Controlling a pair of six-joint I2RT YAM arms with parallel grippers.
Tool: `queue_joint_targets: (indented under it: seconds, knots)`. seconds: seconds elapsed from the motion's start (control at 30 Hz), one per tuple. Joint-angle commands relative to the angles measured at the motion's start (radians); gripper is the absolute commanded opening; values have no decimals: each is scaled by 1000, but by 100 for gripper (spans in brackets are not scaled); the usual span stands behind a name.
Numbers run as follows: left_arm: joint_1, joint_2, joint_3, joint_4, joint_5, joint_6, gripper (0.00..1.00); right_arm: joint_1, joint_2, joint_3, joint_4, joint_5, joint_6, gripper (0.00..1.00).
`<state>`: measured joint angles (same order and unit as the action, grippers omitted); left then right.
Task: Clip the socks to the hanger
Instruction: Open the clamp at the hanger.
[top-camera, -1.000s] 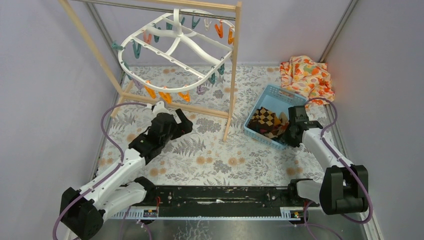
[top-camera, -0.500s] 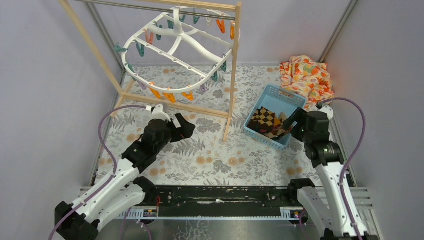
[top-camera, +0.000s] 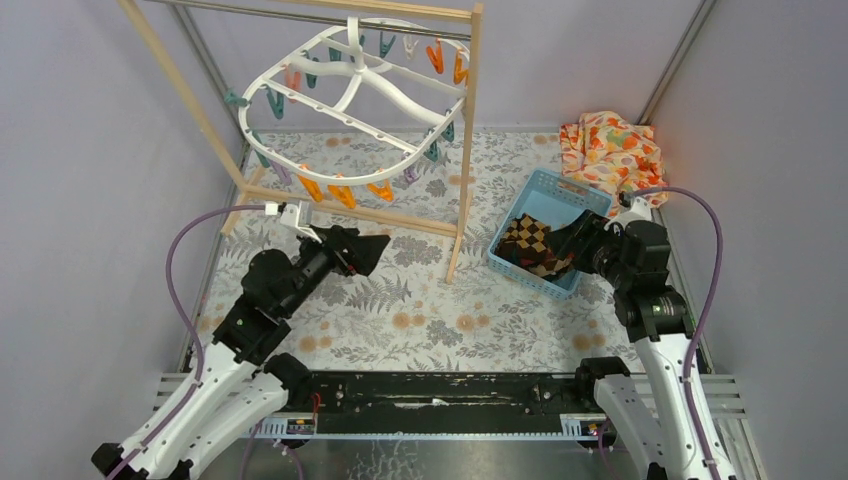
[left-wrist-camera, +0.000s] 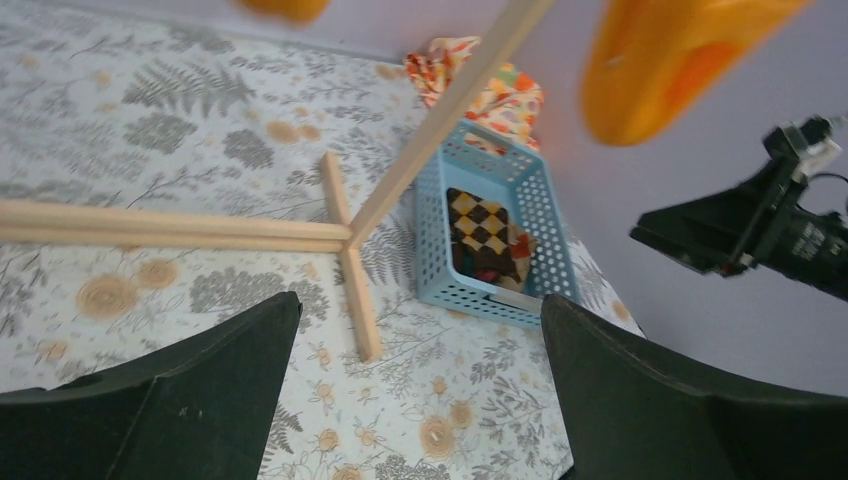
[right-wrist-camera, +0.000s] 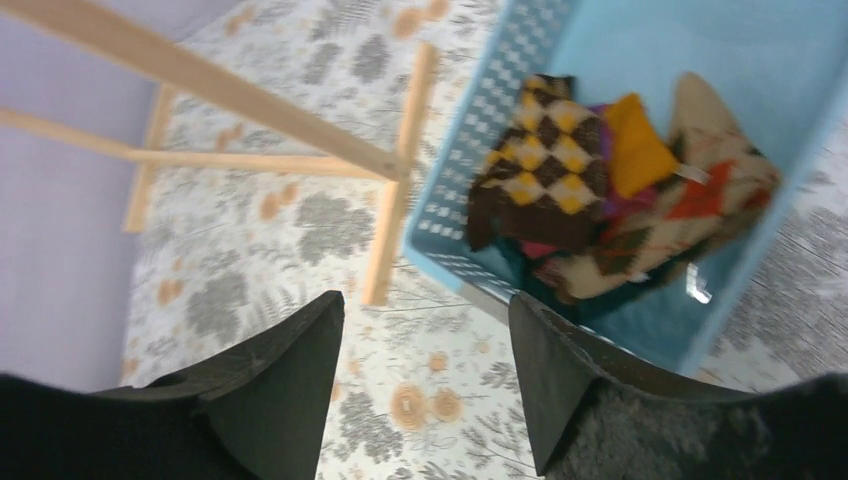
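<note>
The socks lie heaped in a blue basket (top-camera: 590, 200). On top is a dark brown sock with tan checks (top-camera: 525, 240) (right-wrist-camera: 545, 160) (left-wrist-camera: 480, 230), beside a tan argyle one (right-wrist-camera: 690, 200); a magenta strip (right-wrist-camera: 620, 200) shows between them. The white oval hanger (top-camera: 300, 75) hangs tilted from the wooden rail, its pegs dangling. My right gripper (top-camera: 560, 240) (right-wrist-camera: 425, 300) hovers open over the basket's near edge, nothing between its fingers. My left gripper (top-camera: 372, 250) (left-wrist-camera: 417, 302) stands open and empty below the hanger, pointing toward the basket.
The wooden rack's post (top-camera: 465, 150) and floor rail (top-camera: 350, 210) stand between my left gripper and the basket (left-wrist-camera: 440, 250). An orange floral cloth (top-camera: 612, 150) lies crumpled in the back right corner. A blurred orange peg (left-wrist-camera: 660, 60) hangs close above the left wrist camera.
My right gripper has opened, and its arm has risen and swung round to face the basket. The left arm has lifted and drawn back slightly. The hanger sways.
</note>
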<state>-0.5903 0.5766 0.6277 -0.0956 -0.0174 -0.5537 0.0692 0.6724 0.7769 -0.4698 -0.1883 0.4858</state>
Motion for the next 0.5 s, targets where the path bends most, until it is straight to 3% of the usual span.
queue_joint_targets:
  seconds: [0.0,0.27,0.47]
  knots:
    - [-8,-42,47,79,148,100,99,-2,-33,57,160,-241,-40,67]
    - [-8,-107,57,8,180,164,99,55,47,176,273,-426,-76,67]
    - [-8,-151,45,25,179,221,99,381,203,313,284,-288,-167,67]
